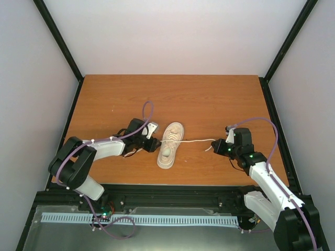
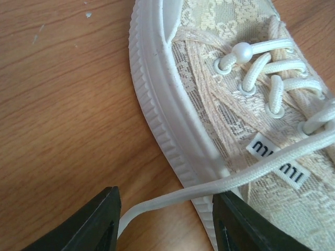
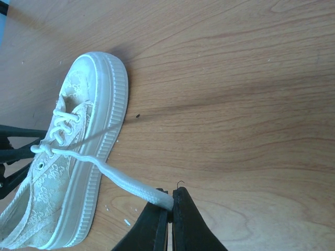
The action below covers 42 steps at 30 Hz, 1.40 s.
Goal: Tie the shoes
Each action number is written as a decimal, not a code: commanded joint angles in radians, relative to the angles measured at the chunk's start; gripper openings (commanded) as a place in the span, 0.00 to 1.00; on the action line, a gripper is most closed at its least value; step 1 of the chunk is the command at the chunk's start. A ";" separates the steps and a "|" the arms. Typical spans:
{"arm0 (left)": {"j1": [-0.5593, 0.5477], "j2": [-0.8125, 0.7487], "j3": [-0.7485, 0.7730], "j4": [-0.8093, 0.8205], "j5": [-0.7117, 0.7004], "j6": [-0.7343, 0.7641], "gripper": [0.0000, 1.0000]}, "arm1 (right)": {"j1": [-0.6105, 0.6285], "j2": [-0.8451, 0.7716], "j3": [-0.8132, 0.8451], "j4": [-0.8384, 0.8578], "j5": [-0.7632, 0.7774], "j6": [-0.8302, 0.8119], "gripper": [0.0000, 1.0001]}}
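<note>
A cream low-top sneaker [image 1: 169,145] lies on the wooden table [image 1: 104,104], toe toward the back. It also shows in the left wrist view [image 2: 220,115] and the right wrist view [image 3: 68,172]. My right gripper [image 1: 219,146] is shut on the right lace [image 1: 196,140], which runs taut from the shoe to the fingers [image 3: 170,206]; the lace [image 3: 125,180] shows white and flat there. My left gripper [image 1: 152,142] is open right beside the shoe's left side. The left lace [image 2: 220,183] passes loose between its fingers [image 2: 99,219], above the table.
Black frame rails [image 1: 272,115] edge the table on both sides and white walls stand behind. A perforated white strip [image 1: 136,218] runs along the front by the arm bases.
</note>
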 commanded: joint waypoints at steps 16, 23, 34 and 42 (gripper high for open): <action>-0.018 0.166 0.158 -0.005 0.029 0.062 0.22 | -0.009 -0.023 0.007 0.034 -0.016 -0.007 0.03; -0.018 0.145 0.142 -0.010 0.040 0.039 0.01 | -0.008 -0.021 0.015 0.031 -0.018 -0.018 0.03; -0.064 -0.055 -0.043 0.033 0.150 -0.096 0.01 | -0.007 0.107 0.065 0.082 -0.133 -0.090 0.03; -0.226 -0.031 -0.023 0.050 0.112 -0.180 0.01 | -0.004 0.180 0.083 0.126 -0.191 -0.098 0.03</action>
